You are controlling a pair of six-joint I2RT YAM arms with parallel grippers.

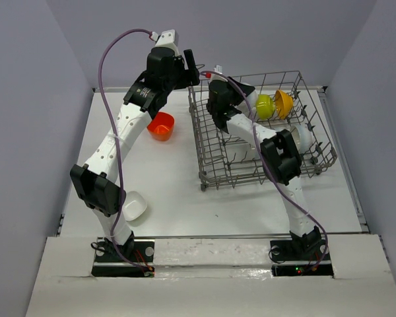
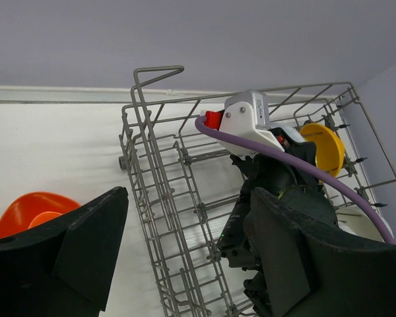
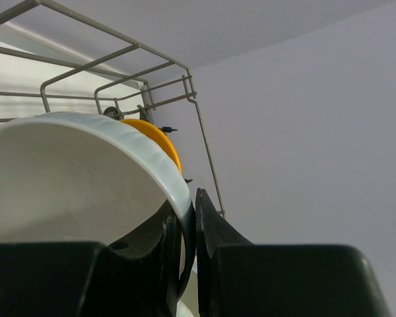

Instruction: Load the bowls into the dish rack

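**Left arm.** Reaches from its base far up the table (image 1: pixel 185 198), elbow out toward the left edge, wrist bent toward the dish rack (image 1: pixel 199 152). The left gripper (image 2: pixel 185 264) hangs outside the rack's far-left corner, with its fingers spread wide and nothing between them. The rack's corner post shows through the gap.

**Right arm.** Rises from its base, elbow over the rack's near wall, forearm angled back and left so that the wrist sits inside the rack. The right gripper (image 3: pixel 188 228) has its fingers pinched on the rim of the gripped white bowl (image 3: pixel 72 178), one finger inside the wall and one outside.

**Bowls in rack.**
- Lime green bowl (image 1: pixel 264 105) and orange-yellow bowl (image 1: pixel 284 102), side by side on edge near the far wall.
- Racked white bowl (image 1: pixel 301 137), toward the right wall.

**Bowls on table.**
- Red-orange bowl (image 1: pixel 162 125), between the left forearm and the rack's left wall, apart from both.
- Loose white bowl (image 1: pixel 133 206), just beside the left elbow.

**Room.** Bare tabletop runs from the rack's near wall to the arm bases. The rack's right wall sits near the table's right edge.
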